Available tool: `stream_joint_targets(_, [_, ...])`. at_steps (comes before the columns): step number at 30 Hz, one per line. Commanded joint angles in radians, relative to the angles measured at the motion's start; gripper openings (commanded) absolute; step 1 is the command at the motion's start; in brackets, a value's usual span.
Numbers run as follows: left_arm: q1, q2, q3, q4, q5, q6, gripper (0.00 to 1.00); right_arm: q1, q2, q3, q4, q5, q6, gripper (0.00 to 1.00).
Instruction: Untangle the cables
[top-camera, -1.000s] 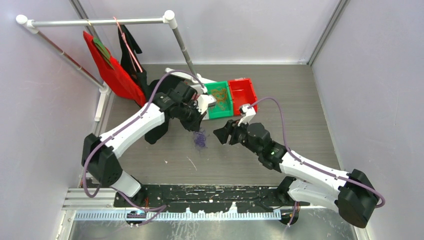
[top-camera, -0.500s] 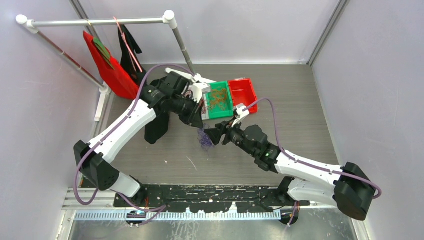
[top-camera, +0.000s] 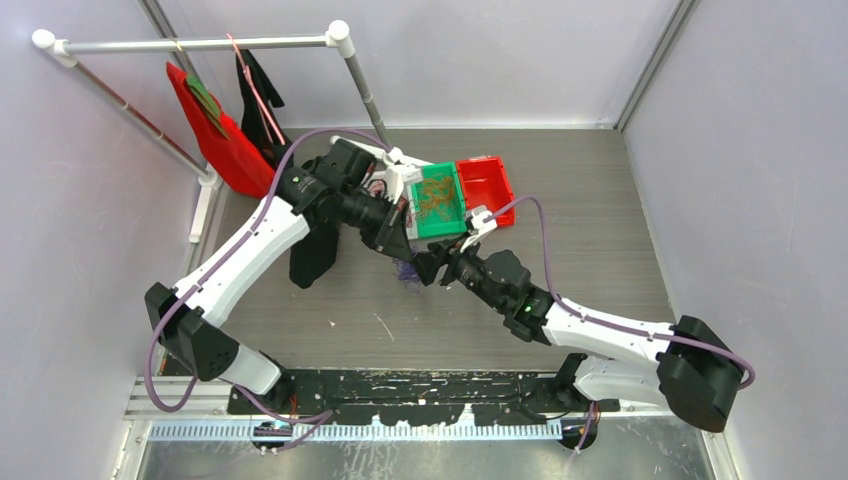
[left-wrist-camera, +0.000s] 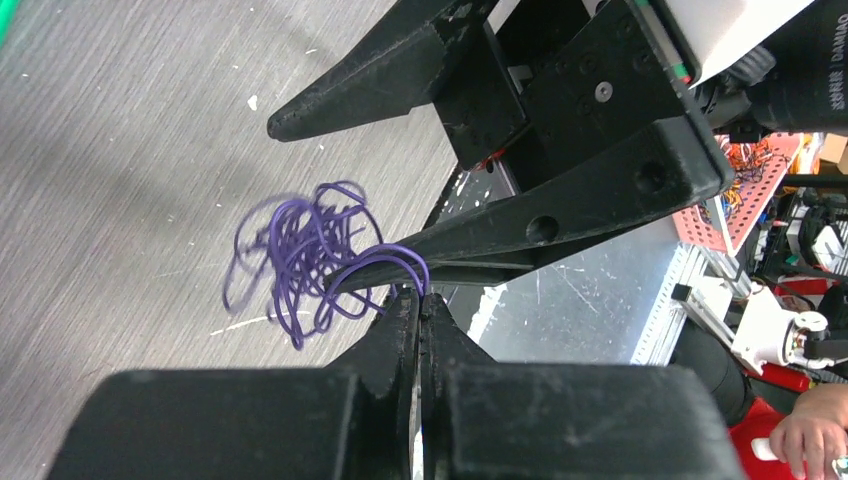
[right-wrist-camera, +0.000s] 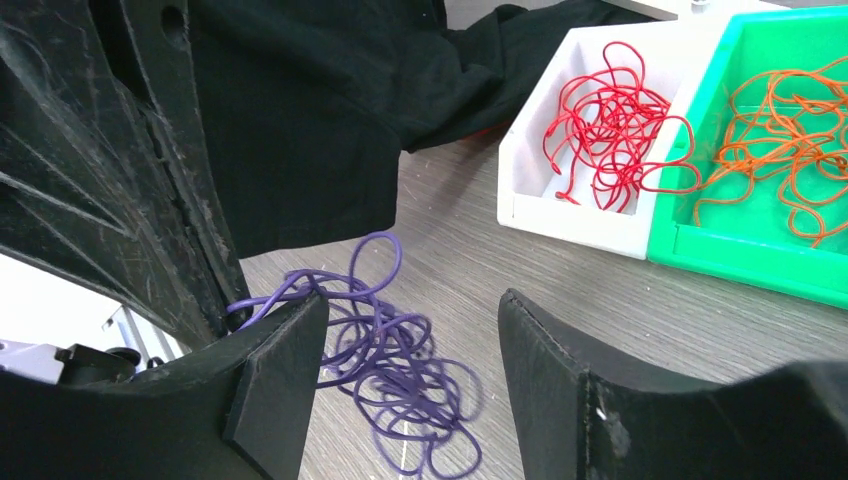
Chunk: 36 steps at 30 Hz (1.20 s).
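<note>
Cables: 1 purple clump (left-wrist-camera: 303, 250), 1 red clump (right-wrist-camera: 610, 112), 1 orange clump (right-wrist-camera: 790, 150) | left jaws pinching purple clump | right jaws wide

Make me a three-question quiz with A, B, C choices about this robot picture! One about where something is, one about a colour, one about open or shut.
1. The thin red wires lie in: A) a white plastic bin B) a red bin C) on the table.
2. The curly wires in the green plastic bin are: A) purple B) orange C) blue.
3. The right arm's jaws by the purple wire tangle are: A) shut B) wide open C) hidden.

Answers: 1 A, white walls surround the red loops; 2 B, they are plainly orange; 3 B, a clear gap separates them.
</note>
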Motion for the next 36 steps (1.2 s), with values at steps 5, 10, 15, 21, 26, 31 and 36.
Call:
stream_joint_targets(5, [0.006, -0.032, 0.048, -0.025, 0.049, 0.042, 0.0, 0.007, -0.097, -0.005, 0.082, -0.004, 0.014, 0.68])
stream_joint_targets(10, [0.006, -0.022, 0.073, -0.024, 0.072, 0.036, 0.0, 0.007, -0.045, 0.008, 0.13, -0.043, 0.038, 0.68])
stream_joint_targets(15, [0.006, -0.013, 0.109, -0.011, 0.141, -0.009, 0.0, 0.011, 0.06, 0.007, 0.247, -0.036, 0.082, 0.68])
stream_joint_targets(21, [0.006, 0.014, 0.159, -0.032, 0.244, -0.025, 0.0, 0.034, 0.178, 0.05, 0.343, -0.011, 0.094, 0.68])
stream_joint_targets(26, [0.006, 0.031, 0.236, -0.05, 0.293, -0.05, 0.0, 0.038, 0.235, 0.037, 0.358, 0.05, 0.087, 0.68])
stream_joint_targets(31, [0.009, 0.025, 0.325, -0.079, 0.298, -0.065, 0.0, 0.037, 0.251, -0.022, 0.376, 0.126, 0.089, 0.67])
stream_joint_targets(36, [0.02, 0.024, 0.441, -0.143, 0.296, -0.039, 0.0, 0.037, 0.253, -0.063, 0.381, 0.152, 0.119, 0.66])
